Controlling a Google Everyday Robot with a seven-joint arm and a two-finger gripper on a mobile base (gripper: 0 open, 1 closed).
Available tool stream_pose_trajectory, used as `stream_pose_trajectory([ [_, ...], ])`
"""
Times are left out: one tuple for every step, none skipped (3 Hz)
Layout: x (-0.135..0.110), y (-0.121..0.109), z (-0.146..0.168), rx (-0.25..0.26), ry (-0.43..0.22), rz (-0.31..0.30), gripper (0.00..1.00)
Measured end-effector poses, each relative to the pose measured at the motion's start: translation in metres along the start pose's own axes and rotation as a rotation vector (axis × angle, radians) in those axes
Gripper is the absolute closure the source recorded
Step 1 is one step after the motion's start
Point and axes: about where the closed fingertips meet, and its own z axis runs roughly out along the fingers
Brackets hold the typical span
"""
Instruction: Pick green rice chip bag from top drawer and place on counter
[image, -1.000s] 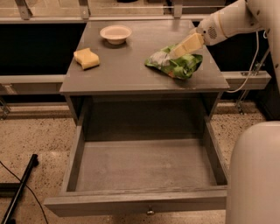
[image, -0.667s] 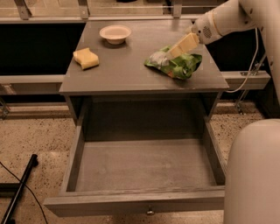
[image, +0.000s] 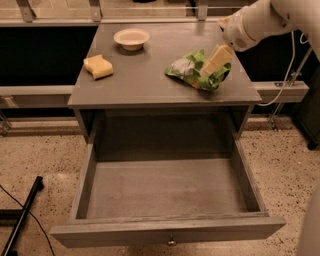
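Observation:
The green rice chip bag (image: 196, 71) lies crumpled on the right part of the counter (image: 145, 80), with its white label panel facing left. My gripper (image: 217, 60) reaches in from the upper right on the white arm and sits over the bag's right half, at or just above it. The top drawer (image: 165, 187) is pulled fully out below the counter and its inside is bare. The drawer's small knob (image: 171, 242) shows at the front centre.
A yellow sponge (image: 98, 66) lies at the counter's left. A pale bowl (image: 131, 38) stands at the back left. A black pole (image: 22, 220) lies on the speckled floor at the lower left. A rail and cable (image: 285, 87) run to the right of the cabinet.
The arm's wrist has turned above the bag. The bag stays in the same place on the counter. The drawer has not moved.

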Motion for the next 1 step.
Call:
stream_pose_trajectory([
  [0.0070,0.0061,0.0070,0.002,0.003,-0.026,0.00],
])
